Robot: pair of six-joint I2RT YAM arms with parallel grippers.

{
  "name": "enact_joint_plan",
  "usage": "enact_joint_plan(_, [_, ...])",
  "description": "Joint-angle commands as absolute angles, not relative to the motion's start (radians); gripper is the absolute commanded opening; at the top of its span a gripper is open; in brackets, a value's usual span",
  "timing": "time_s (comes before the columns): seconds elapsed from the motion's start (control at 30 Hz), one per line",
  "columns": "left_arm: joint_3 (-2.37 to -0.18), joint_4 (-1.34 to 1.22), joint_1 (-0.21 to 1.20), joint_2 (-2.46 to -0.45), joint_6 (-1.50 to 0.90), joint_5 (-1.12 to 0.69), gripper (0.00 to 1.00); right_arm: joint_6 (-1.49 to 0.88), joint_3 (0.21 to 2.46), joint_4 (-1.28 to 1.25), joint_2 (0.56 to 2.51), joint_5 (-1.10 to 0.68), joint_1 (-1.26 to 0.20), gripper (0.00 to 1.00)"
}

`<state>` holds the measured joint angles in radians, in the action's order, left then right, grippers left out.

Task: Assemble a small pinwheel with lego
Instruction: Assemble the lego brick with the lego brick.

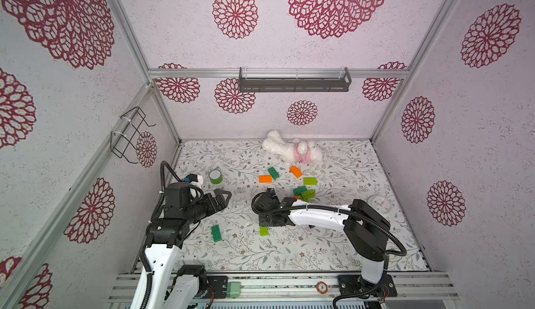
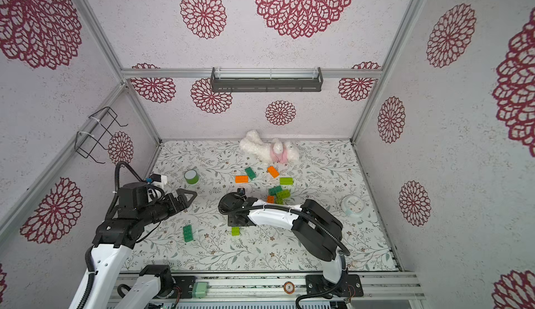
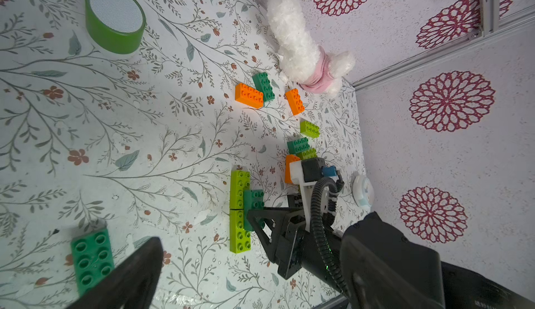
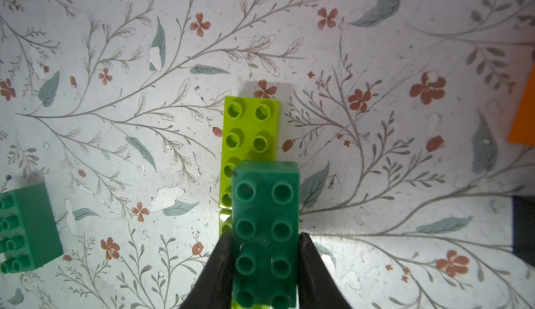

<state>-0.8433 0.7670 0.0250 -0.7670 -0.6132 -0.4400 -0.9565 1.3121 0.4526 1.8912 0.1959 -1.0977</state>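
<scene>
My right gripper (image 4: 265, 236) is shut on a dark green lego brick (image 4: 265, 212), gripping its long sides. The brick sits over two lime green bricks (image 3: 239, 212) laid end to end on the mat, overlapping their join. In both top views the right arm hides this grip; only one lime end (image 1: 263, 231) shows. My left gripper (image 1: 224, 197) hangs open and empty left of there. Another dark green brick (image 1: 216, 233) lies loose near it. Farther back lie orange (image 1: 265, 179), dark green (image 1: 273, 173), orange (image 1: 296, 171) and lime (image 1: 310, 181) bricks, and a small stacked cluster (image 1: 302, 193).
A green tape roll (image 1: 215, 176) stands at the back left of the floral mat (image 1: 260, 258). A white plush toy (image 1: 292, 148) lies by the back wall. A small white clock (image 1: 380, 203) sits at the right. A wire rack (image 1: 130, 134) hangs on the left wall.
</scene>
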Motion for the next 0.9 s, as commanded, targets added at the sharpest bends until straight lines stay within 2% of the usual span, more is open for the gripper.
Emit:
enact_joint_plan(0.0, [-0.833,0.745,0.017,-0.753,-0.601,-0.447,0.97,-0.985,1.332,0.508,1.914,0.221,-1.106,0.19])
enact_joint_plan(0.87, [-0.834,0.75,0.018,-0.738,-0.604,-0.43,0.97,-0.94,1.376,0.672,2.049,0.172,-1.111,0.16])
